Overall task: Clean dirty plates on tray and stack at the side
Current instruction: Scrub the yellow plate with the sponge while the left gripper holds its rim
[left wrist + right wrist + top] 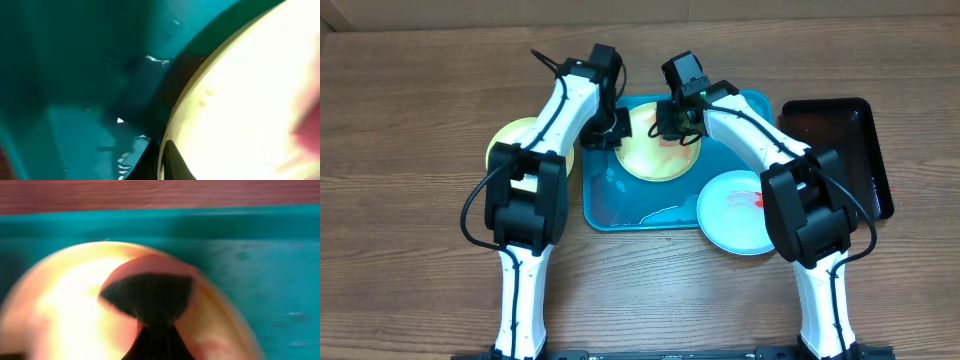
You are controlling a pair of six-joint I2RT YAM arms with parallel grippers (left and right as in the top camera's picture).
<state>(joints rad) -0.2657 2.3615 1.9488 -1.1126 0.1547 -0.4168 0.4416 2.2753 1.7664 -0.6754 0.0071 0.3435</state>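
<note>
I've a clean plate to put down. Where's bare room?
Bare: table left of the side plate; table in front of the tray. Crowded: tray's far end, left claw and right claw over the middle plate.

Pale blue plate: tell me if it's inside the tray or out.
Partly out: the pale blue plate overhangs the tray's corner, its outer edge over the table.

Likely a lab: robot arms (530, 200) over wooden table (400, 150).
</note>
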